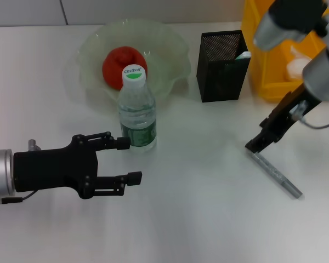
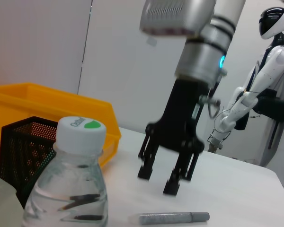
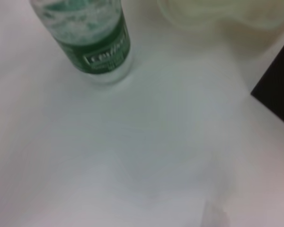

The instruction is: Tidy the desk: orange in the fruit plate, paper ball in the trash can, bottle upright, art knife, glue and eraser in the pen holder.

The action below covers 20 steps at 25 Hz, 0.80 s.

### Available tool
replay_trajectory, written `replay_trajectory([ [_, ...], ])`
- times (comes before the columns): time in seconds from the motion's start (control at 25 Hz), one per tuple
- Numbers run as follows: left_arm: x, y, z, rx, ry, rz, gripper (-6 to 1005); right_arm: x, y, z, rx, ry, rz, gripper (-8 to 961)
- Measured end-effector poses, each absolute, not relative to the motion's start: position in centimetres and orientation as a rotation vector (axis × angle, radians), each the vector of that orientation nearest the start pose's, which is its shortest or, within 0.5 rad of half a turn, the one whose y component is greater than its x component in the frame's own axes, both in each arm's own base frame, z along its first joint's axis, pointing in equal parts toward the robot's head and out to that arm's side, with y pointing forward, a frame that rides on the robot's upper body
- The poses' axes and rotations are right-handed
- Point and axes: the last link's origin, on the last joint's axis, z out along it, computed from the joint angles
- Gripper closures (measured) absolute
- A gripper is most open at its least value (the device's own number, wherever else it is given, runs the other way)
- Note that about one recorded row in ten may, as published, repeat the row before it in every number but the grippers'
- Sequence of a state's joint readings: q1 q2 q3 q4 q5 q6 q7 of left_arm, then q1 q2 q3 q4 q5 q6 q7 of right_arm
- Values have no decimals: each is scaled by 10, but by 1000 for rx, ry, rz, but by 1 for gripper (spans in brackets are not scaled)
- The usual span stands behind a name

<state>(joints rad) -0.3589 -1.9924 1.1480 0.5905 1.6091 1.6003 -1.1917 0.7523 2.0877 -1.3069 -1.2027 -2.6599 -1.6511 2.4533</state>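
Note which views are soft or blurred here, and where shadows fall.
Head view: sharp, though the right arm near the trash can is blurred; faint shadow beside the bottle. Left wrist view: the right gripper is soft, the bottle crisper. Right wrist view: soft throughout.

The orange (image 1: pixel 122 64) in the fruit plate (image 1: pixel 170 49) is partly hidden behind the cap of the bottle (image 1: pixel 136 112). In the left wrist view the bottle (image 2: pixel 68 189) is cut off below its shoulder, and only a sliver of the plate's rim shows. The trash can (image 1: pixel 268 71) at the table's far right corner runs off the picture's edge, and the right arm covers much of it; a pale thing inside is too blurred to name. Something light sticks up from the pen holder (image 1: pixel 222 66), too small to identify. The grey pen-like stick (image 1: pixel 277 176) near the table's right edge has its far end hidden under the right gripper (image 1: pixel 256 146). In the right wrist view the bottle (image 3: pixel 92 40) loses its upper part to the frame, and the holder is a dark corner only.
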Motion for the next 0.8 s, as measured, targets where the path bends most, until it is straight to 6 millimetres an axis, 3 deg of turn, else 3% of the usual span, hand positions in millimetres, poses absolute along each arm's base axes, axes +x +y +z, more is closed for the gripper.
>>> replay_trajectory([
  [0.08, -278, 275, -14, -2859, -470, -808, 190, 181, 367, -17, -2675, 875, -675, 310],
  [0.52, -279, 274, -15, -2856, -477, -809, 190, 201, 365, -41, -2655, 903, -740, 315],
  [0.8, -280, 273, -15, -2854, -477, -808, 190, 199, 366, -40, -2648, 890, -718, 572],
])
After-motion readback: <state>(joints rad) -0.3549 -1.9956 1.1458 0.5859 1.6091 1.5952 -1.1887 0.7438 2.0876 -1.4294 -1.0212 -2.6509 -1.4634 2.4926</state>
